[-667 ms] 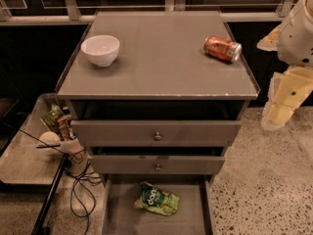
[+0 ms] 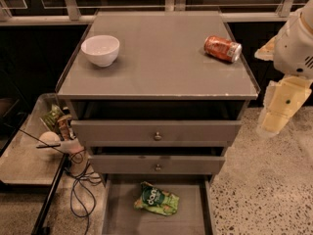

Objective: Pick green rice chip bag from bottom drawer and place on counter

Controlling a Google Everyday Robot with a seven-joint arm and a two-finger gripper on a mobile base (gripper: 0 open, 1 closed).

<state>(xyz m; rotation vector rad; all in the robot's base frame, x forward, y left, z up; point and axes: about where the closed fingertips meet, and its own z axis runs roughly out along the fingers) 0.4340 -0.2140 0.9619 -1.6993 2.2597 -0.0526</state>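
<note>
Green chip bag (image 2: 156,199): crinkled, light green with a dark round label, lying flat near the middle of the bottom drawer (image 2: 122,214). The drawer, a shallow grey tray, stands pulled open. Counter (image 2: 161,58): flat grey top with a raised rim, high above the drawer. My gripper (image 2: 279,109) hangs off the counter's right edge, well apart from the bag.

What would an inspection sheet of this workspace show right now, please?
Surface: counter, grey, holds two items.
Job's things: chip bag lies in the open bottom drawer, not yet picked.
Clutter: white bowl upright, back left of the counter; orange can on its side, back right.
Grippers: hand hangs right of the cabinet, above counter level, touching nothing.
Cables: black cables on the floor left of the drawers.
Surroundings: low shelf with small items at left; speckled floor.
</note>
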